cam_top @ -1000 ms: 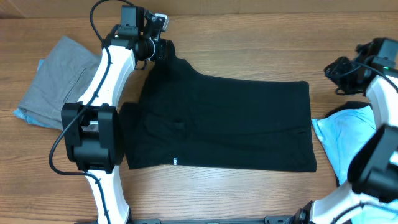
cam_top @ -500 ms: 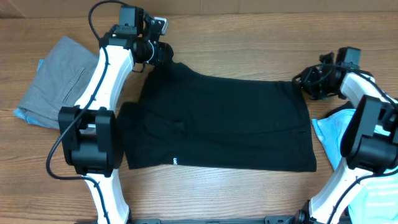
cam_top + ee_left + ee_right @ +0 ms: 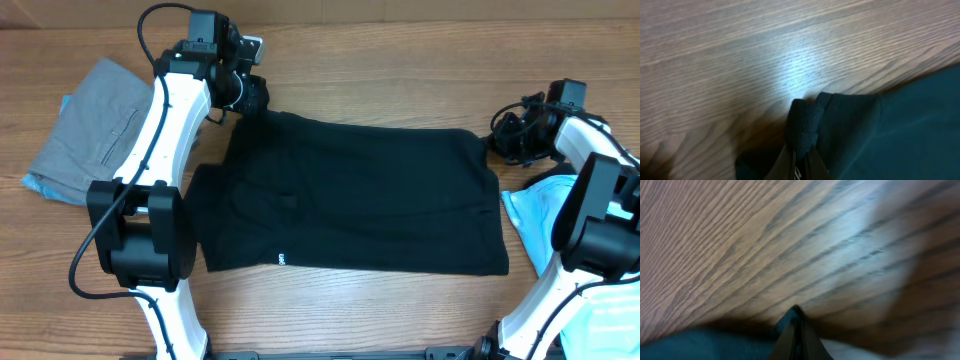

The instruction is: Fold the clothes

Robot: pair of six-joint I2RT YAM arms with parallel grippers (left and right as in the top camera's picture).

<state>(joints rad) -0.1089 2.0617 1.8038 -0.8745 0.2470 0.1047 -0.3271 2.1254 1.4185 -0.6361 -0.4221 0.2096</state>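
**Black T-shirt: both far corners gripped**

The black T-shirt (image 3: pixel 350 200) lies partly on the table (image 3: pixel 400 60), its left far corner held up, long axis running gripper to gripper. The left gripper (image 3: pixel 250 98) clamps one far corner and the right gripper (image 3: pixel 497 140) pinches the other. Cloth spreads between them, back toward the bases.

Wooden table (image 3: pixel 400 60): light brown, grain running left to right. Grey garment (image 3: pixel 85 135) lay rumpled at the upper left of the frame, with a seamed pocket (image 3: pixel 128 130) on its right half. A sliver of light-blue cloth (image 3: pixel 33 186) showed beneath its lower left corner. Light-blue T-shirt (image 3: pixel 530 220) lay bunched at the right edge, mid-height, only partly visible, dark trim along its top. More pale blue fabric (image 3: pixel 600 330) sat at the lower right corner, too cut off to identify.
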